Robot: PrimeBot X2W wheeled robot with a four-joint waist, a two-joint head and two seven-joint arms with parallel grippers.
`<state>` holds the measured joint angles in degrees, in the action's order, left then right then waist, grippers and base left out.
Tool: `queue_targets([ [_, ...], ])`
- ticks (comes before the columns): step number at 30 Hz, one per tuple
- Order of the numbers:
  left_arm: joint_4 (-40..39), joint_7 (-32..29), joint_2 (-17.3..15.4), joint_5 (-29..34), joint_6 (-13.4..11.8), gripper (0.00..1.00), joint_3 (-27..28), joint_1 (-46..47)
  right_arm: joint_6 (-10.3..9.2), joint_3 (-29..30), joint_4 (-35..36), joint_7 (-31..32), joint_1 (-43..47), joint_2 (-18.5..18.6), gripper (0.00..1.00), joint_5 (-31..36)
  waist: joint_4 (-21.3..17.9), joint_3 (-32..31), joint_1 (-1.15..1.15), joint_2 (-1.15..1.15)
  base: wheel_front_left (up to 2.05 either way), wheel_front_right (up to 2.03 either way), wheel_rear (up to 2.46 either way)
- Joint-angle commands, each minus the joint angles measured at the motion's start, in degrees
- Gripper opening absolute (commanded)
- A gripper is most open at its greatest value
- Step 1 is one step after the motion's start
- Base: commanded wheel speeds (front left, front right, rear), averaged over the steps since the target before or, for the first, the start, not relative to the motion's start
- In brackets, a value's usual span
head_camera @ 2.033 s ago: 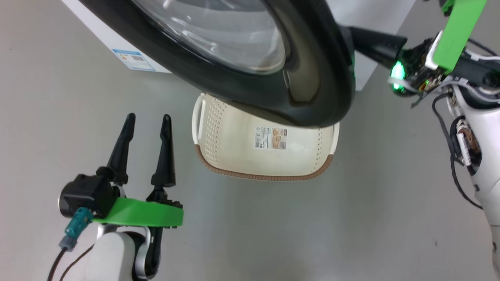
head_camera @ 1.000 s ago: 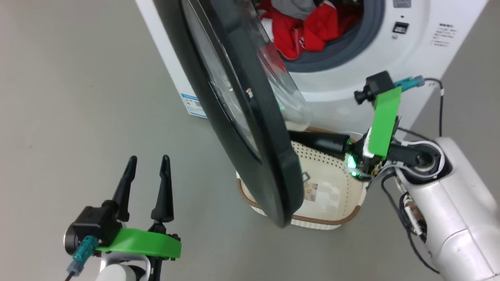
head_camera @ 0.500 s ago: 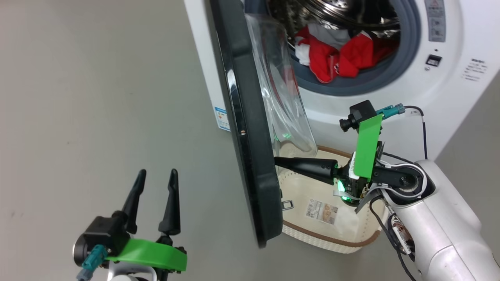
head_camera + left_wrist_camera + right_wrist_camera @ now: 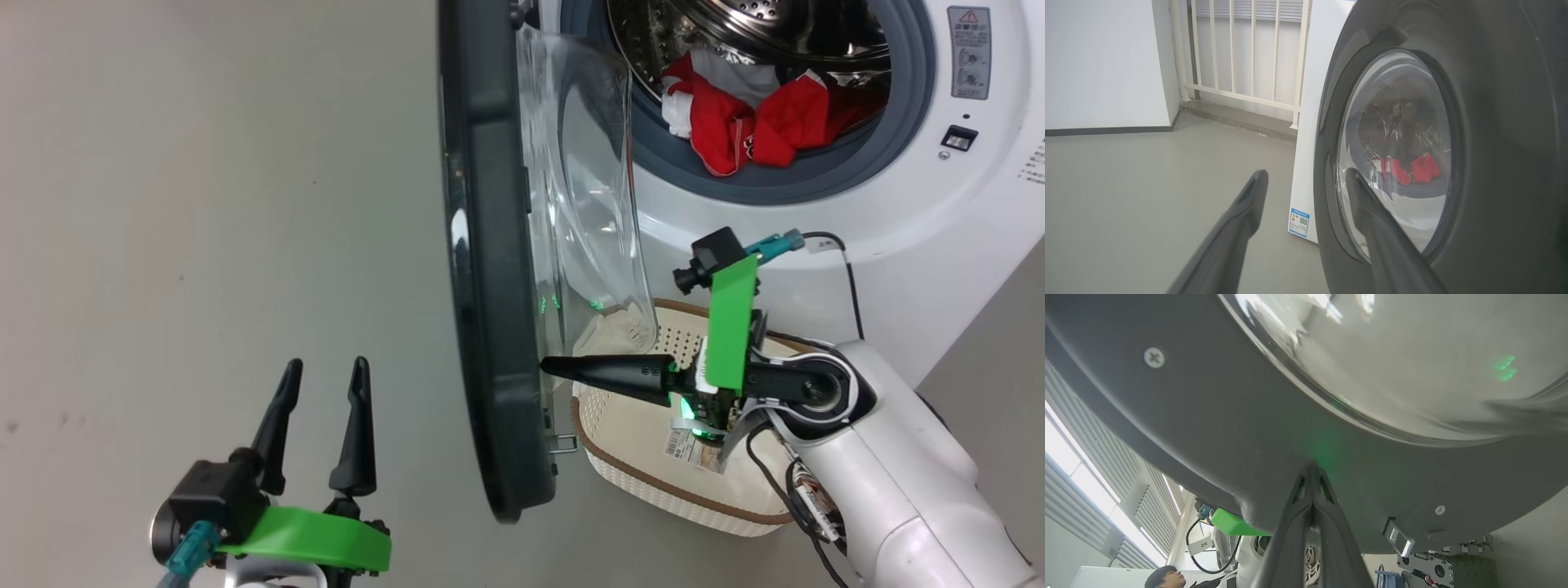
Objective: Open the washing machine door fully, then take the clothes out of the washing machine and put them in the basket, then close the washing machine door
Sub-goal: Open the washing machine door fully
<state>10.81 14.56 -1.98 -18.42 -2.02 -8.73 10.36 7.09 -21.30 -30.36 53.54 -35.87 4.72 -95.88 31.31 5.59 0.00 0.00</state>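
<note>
Black-fingered right gripper point(image 4: 549, 366), clenched, reaches sideways touching the washing machine door point(image 4: 482, 245); left gripper point(image 4: 325, 369) hangs spread.

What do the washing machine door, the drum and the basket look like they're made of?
The door rim looks like glossy dark plastic, going by its sheen; its window is clear, glass or hard plastic. The drum looks like polished steel, shiny with punched holes. The basket seems cream moulded plastic, its walls perforated.
</note>
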Motion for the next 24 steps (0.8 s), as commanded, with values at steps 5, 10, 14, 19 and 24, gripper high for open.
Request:
queue_targets([
  [5,-2.39,0.44,-0.89,-0.55,-0.82,1.00,2.45,-0.33,0.40,-3.05,1.09,-0.39,-3.23,-1.83,0.00,-1.57,0.26,0.53,0.00,0.00,0.00,0.00,0.00],
  [10,-2.78,0.44,-0.89,-0.80,-1.31,1.00,2.37,-0.66,0.40,-4.25,0.43,-1.10,-3.88,-1.83,0.00,-2.06,0.24,0.55,0.00,0.00,0.00,0.00,0.00],
  [14,-2.32,0.44,-0.89,-0.71,-1.14,1.00,2.53,-0.81,0.40,-3.33,-0.75,-3.99,-3.81,-1.82,0.28,-0.14,-0.03,-0.01,0.00,0.00,0.00,0.00,0.00],
  [19,-1.11,0.44,-0.89,-0.43,-0.40,1.00,2.42,-0.65,0.40,-1.27,1.58,-7.83,-1.88,-0.12,1.00,2.76,-0.44,-0.92,0.00,0.00,0.00,0.00,0.00],
  [24,0.20,0.44,-0.89,-0.07,0.30,1.00,2.15,-0.47,0.40,-0.24,6.68,-13.64,1.87,3.14,1.00,7.58,-0.90,-1.97,0.00,0.00,0.00,0.00,0.00],
])
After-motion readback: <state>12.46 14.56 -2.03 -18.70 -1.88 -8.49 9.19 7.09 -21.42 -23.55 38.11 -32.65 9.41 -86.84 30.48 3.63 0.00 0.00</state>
